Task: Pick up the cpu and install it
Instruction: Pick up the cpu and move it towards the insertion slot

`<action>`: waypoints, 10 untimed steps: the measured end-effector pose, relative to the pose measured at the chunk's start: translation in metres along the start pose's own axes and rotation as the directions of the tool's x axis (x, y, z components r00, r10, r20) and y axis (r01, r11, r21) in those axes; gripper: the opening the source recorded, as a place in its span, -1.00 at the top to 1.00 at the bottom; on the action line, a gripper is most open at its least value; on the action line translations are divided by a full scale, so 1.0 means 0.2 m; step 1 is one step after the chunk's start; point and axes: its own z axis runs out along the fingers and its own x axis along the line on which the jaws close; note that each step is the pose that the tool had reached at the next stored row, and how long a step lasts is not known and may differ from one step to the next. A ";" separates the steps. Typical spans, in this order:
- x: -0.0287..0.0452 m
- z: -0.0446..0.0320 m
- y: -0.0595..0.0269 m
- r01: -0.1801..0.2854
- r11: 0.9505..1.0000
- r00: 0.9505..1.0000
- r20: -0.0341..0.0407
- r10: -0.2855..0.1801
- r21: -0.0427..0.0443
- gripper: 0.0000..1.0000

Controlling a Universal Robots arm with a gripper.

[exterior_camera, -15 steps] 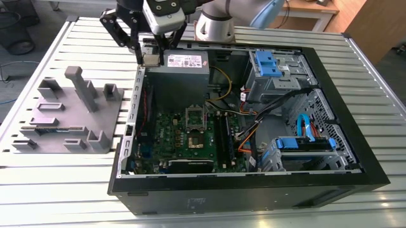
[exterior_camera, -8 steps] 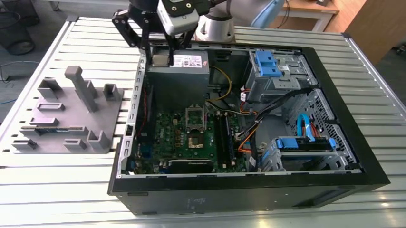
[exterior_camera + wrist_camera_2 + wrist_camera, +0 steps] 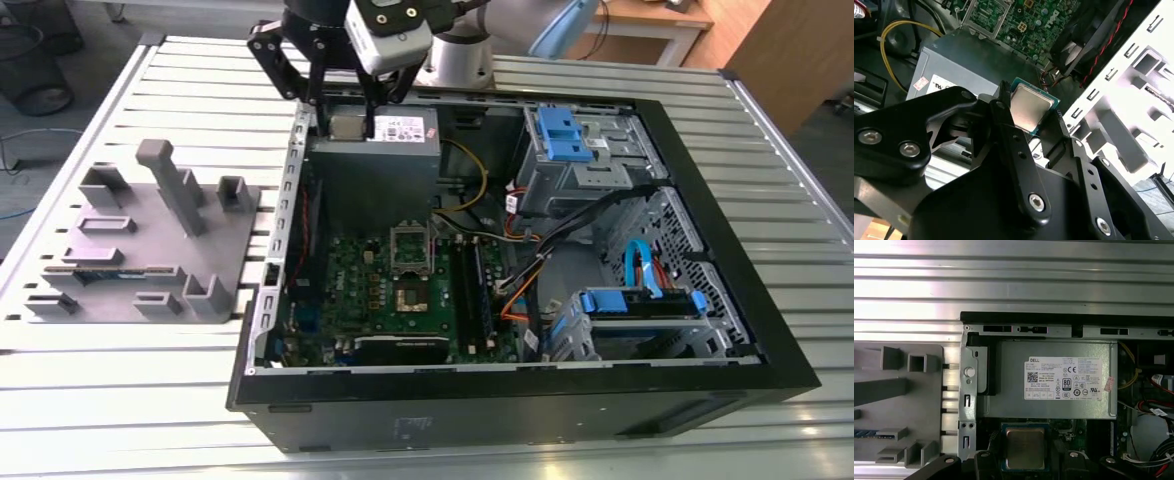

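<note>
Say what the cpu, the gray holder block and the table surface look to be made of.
The cpu: pale metal lid with a satin sheen, on a green board-like rim. The gray holder block: probably plastic, matte and uniformly gray, no glints. The table surface: likely aluminium slats, ribbed, silvery with bright reflected streaks.

The cpu (image 3: 1030,111) is a thin square chip with a pale silvery top and green rim. It is clamped by its edges in the end effector (image 3: 1032,122).
</note>
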 end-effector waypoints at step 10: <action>-0.065 0.001 0.000 0.000 1.000 1.000 0.000 0.000 0.000 0.06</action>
